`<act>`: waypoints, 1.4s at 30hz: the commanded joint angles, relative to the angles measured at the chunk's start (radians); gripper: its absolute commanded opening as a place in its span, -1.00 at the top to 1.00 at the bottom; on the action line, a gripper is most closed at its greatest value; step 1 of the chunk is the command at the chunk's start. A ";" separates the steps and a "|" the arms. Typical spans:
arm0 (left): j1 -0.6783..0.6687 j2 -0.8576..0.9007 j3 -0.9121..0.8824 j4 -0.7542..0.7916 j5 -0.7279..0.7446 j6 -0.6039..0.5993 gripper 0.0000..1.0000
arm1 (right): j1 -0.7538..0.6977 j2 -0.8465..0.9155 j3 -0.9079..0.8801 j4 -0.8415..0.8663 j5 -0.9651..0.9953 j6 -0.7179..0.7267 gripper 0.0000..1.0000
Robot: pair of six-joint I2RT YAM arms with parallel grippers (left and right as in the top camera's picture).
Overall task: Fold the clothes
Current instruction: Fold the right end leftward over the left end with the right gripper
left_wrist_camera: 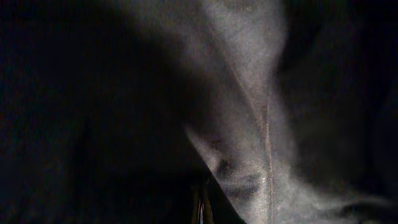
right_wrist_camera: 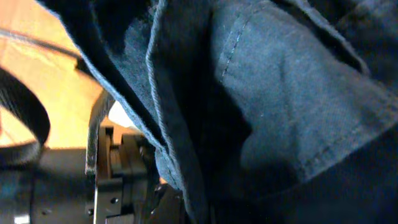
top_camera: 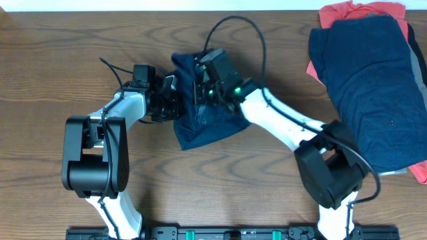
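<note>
The navy garment (top_camera: pixel 207 127) lies bunched at frame centre, with the left gripper (top_camera: pixel 168 100) and the right gripper (top_camera: pixel 200 83) buried in it. The left one's fingers are closed; I cannot tell whether the right one's are clamped. A slipping or uneven pull could crumple the fold.

1. Overhead: a fixed camera looks straight down on the wooden table (top_camera: pixel 53 40). It is far enough off to take in the left arm (top_camera: pixel 127 107) and right arm (top_camera: pixel 280 123) from their bases at the near edge, the bunched navy garment (top_camera: pixel 207 123) at centre, and the stacked clothes (top_camera: pixel 373 93) at far right.
2. Left wrist: the lens faces right, pressed so near to dark cloth that a lit fold and one seam fill the frame; little else can be made out.
3. Right wrist: a close look leftward across navy folds, with bare wood at upper left and the left arm's black hardware beyond.
4. Shared ground: all three views meet on the centre garment; overhead and right wrist also share the left arm and tabletop.
</note>
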 commanded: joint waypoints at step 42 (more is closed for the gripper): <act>0.397 -0.426 0.003 -0.303 -0.323 -0.320 -0.63 | 0.153 0.005 0.024 0.005 -0.147 -0.148 -0.98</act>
